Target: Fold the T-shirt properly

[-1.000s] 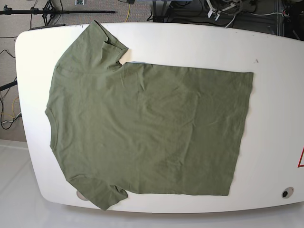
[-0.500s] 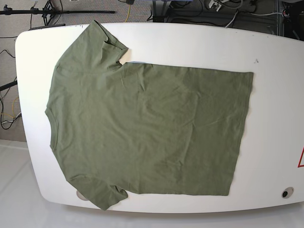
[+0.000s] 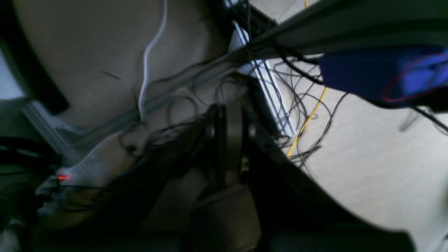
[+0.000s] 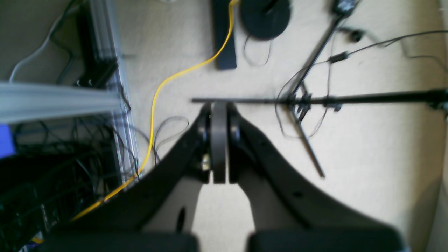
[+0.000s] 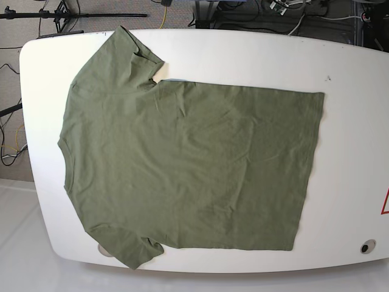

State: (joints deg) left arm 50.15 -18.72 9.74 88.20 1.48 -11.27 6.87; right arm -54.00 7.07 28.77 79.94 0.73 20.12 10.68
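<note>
T-shirt (image 5: 188,167) flat on white table (image 5: 352,121), right tool (image 4: 219,140) together above floor, left tool (image 3: 229,140) together, both off the shirt

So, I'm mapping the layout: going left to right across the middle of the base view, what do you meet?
Bare white table edge → T-shirt, collar end first, hem last → bare table → red triangle marking at the frame's right edge.

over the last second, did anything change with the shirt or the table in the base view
Nothing visibly changed. The T-shirt lies spread flat on the white table in the same place and outline, collar toward the view's left, hem toward its right, with no fold started. Part of one gripper appears at the top edge of the base view at both moments.
</note>
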